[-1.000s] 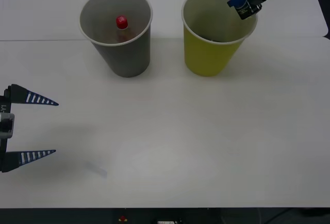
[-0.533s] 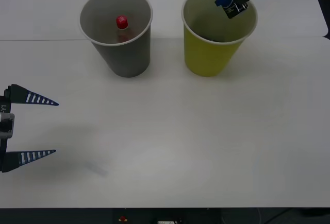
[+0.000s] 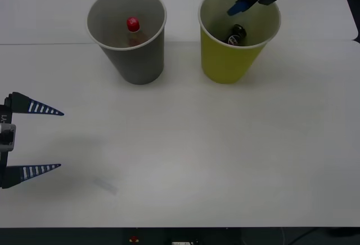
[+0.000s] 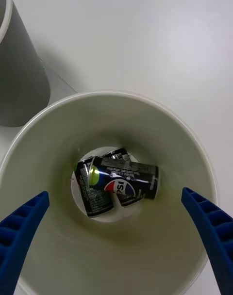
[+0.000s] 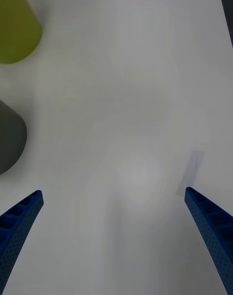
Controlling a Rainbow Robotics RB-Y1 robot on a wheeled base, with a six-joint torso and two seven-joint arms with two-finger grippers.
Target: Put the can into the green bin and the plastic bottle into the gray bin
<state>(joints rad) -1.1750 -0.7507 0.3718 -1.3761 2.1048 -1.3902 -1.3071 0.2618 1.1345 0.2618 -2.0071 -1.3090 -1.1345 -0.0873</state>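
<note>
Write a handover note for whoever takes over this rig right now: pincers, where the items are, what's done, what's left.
Right pincer: open, above the green bin.
Left pincer: open, well above the table's left side.
The can is still dropping into the green bin.
The plastic bottle stands in the gray bin.
Done: the bottle is binned, the can released.
Left: probably just pull the right arm back.
</note>
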